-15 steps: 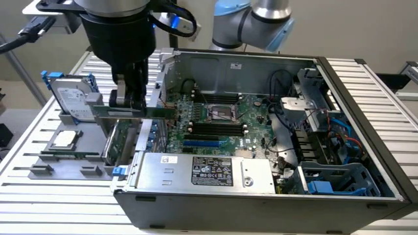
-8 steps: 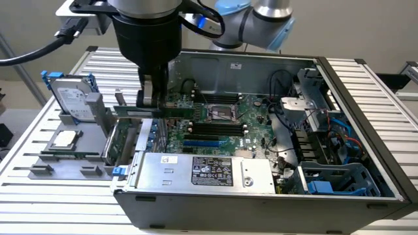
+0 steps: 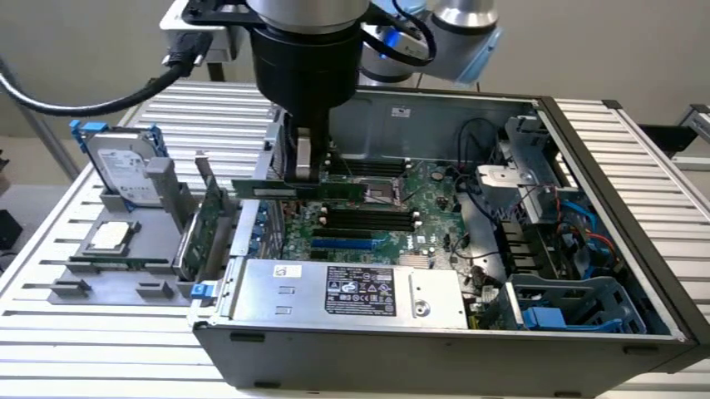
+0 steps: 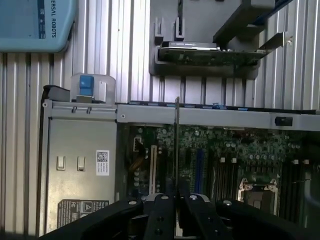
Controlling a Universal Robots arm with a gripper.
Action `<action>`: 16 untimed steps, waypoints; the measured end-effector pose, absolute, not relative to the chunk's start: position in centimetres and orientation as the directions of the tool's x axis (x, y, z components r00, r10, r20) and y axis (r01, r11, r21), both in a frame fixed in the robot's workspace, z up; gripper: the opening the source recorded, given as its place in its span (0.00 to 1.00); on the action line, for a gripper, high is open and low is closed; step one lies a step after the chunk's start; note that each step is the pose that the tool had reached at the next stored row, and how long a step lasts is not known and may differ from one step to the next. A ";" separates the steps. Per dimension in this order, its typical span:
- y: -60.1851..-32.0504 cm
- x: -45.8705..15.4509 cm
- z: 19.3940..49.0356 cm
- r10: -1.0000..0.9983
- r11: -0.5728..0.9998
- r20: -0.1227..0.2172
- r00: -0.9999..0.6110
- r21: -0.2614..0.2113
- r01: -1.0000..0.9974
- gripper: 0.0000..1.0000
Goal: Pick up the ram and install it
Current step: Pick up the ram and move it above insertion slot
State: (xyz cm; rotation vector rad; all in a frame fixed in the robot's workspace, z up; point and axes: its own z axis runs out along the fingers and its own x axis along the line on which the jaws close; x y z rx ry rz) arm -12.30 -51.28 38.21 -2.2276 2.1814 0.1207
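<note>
The pincer [image 3: 305, 176] is clamped on the ram [image 3: 262, 189], holding it in the air over the green board [image 3: 427, 195] inside the computer box [image 3: 444, 353]. In the exterior view the black slots [image 3: 367, 218] lie at about 4 o'clock from the ram. Picking up looks done; putting in is not. I think the ram must line up straight over one slot.

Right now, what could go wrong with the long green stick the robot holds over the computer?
The long thin green ram stick in the black gripper might tilt or slip. One end hangs near the grey case wall and may bump it. If it misses the black slots, it could hit the green motherboard.
</note>
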 end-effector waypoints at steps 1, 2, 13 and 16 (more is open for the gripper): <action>-51.2 -11.8 38.2 -0.997 -0.022 -0.070 0.019 0.039 -0.999 0.00; -51.2 -11.4 38.1 -0.997 -0.022 -0.070 0.020 0.039 -0.999 0.00; -49.0 -7.0 36.8 -0.997 -0.022 -0.070 0.020 0.039 -0.999 0.00; -47.7 -6.5 36.4 -0.997 -0.022 -0.070 0.019 0.039 -0.999 0.00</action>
